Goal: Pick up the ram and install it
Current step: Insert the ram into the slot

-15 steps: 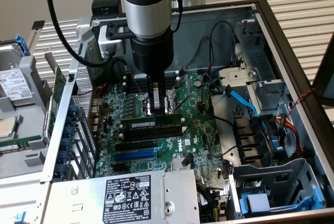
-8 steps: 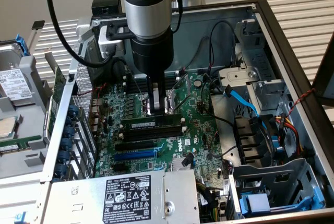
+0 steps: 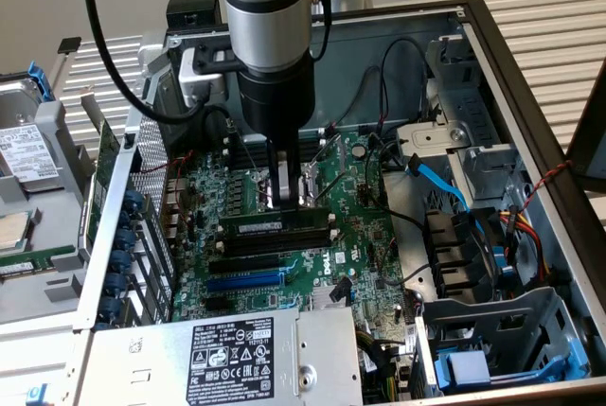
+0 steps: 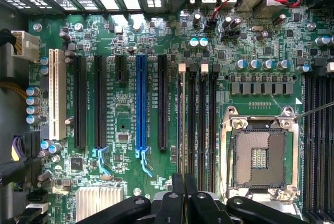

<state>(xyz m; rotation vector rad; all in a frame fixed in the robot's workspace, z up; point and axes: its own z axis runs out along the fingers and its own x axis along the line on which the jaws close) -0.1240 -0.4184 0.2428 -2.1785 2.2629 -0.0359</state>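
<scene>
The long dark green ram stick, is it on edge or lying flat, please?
On edge: the ram stick shows its labelled face sideways, parallel to the long black plastic slots.

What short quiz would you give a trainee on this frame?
1. True or false: the gripper is shut on the ram.
2. The ram stands over: A) the memory slots B) the power supply C) the hard drive.
3. Fill in: the CPU socket is ____ (bare or covered).
Key: 1 true; 2 A; 3 bare.
</scene>
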